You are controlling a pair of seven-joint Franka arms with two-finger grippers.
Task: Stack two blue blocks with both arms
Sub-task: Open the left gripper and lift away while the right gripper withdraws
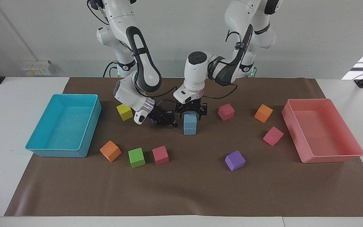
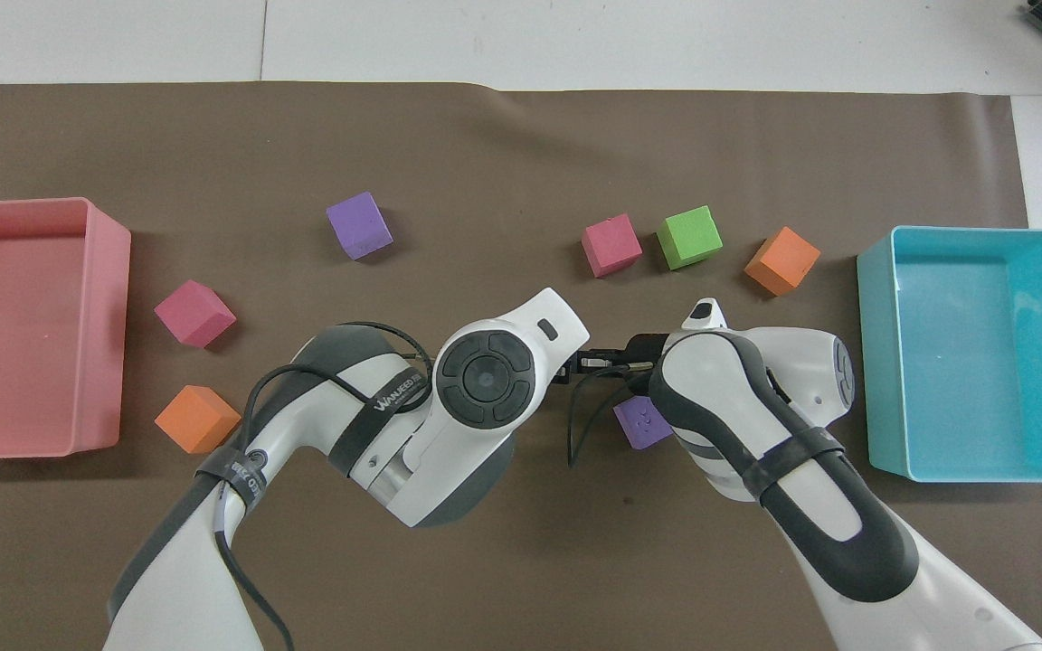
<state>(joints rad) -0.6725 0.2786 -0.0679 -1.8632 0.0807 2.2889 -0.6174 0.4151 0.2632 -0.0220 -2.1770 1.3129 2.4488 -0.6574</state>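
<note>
At frame centre the two blue blocks [image 1: 190, 123] stand stacked (light, squashy foam; grip side faces), left gripper [image 1: 190, 111] spread open above, right gripper [image 1: 169, 121] closed empty.

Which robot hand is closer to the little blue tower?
Left. The left gripper is open right over the stacked blue blocks, fingers either side of the top one. The right gripper sits shut beside the stack, toward the right arm's end.

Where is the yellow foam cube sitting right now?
In the facing view, the yellow foam cube sits on the brown mat between the turquoise plastic tray and the right arm's end effector, nearer the robots than the orange foam cube.
</note>
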